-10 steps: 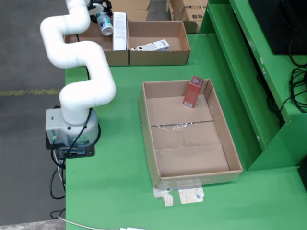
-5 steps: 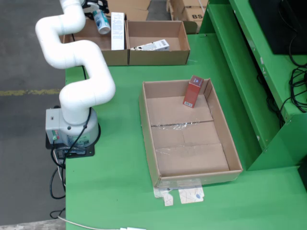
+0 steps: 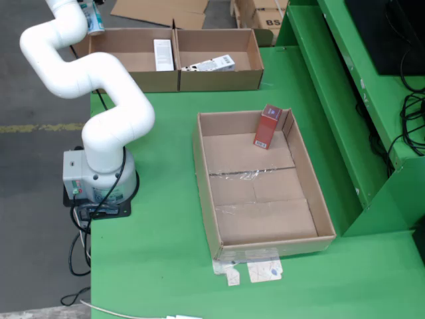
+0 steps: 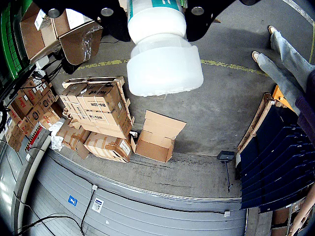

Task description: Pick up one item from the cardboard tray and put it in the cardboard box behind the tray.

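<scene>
End effector (image 4: 156,14) clamped on white plastic bottle with teal label (image 4: 162,59), held off the green surface (image 3: 159,232) edge above the grey concrete floor (image 4: 216,103). Red carton (image 3: 267,127) leans in open cardboard tray (image 3: 206,179). White cartons in twin-compartment cardboard box (image 3: 219,78) behind.

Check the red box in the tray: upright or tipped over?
Upright: the red box stands on end in the cardboard tray's far corner, leaning against the wall.

Stacked cartons (image 4: 101,105) read "BS-12M" — another box (image 3: 265,20) shows "BS".
</scene>
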Available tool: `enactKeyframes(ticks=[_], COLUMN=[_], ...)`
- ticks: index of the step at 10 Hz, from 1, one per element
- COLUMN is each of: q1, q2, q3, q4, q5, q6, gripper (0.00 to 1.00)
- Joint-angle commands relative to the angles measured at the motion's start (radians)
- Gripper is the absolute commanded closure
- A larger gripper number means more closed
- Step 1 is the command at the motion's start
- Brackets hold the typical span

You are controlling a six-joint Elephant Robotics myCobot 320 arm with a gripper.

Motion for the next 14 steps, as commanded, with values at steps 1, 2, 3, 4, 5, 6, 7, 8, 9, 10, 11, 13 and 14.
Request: enactKeyframes(ticks=[1, 2, 3, 4, 5, 6, 7, 8, 9, 10, 11, 13, 14], q1=[0.014, 0.014, 0.014, 0.014, 0.014, 0.013, 0.009, 0.009, 0.013, 0.026, 0.026, 0.054, 0.078], q2=[0.054, 0.054, 0.054, 0.054, 0.054, 0.056, 0.218, 0.218, 0.301, 0.352, 0.352, 0.441, 0.484], q3=[0.029, 0.029, 0.029, 0.029, 0.029, 0.029, 0.029, 0.029, 0.029, 0.029, 0.029, 0.029, 0.029], q4=[0.015, 0.015, 0.015, 0.015, 0.015, 0.014, -0.465, -0.465, -0.705, -0.853, -0.853, -1.109, -1.254], q5=[-0.006, -0.006, -0.006, -0.006, -0.006, -0.007, 0.108, 0.108, 0.175, 0.205, 0.205, 0.248, 0.273], q6=[0.001, 0.001, 0.001, 0.001, 0.001, 0.003, 0.213, 0.213, 0.314, 0.379, 0.379, 0.502, 0.586], gripper=[1.0, 1.0, 1.0, 1.0, 1.0, 1.0, 1.0, 1.0, 1.0, 1.0, 1.0, 1.0, 1.0])
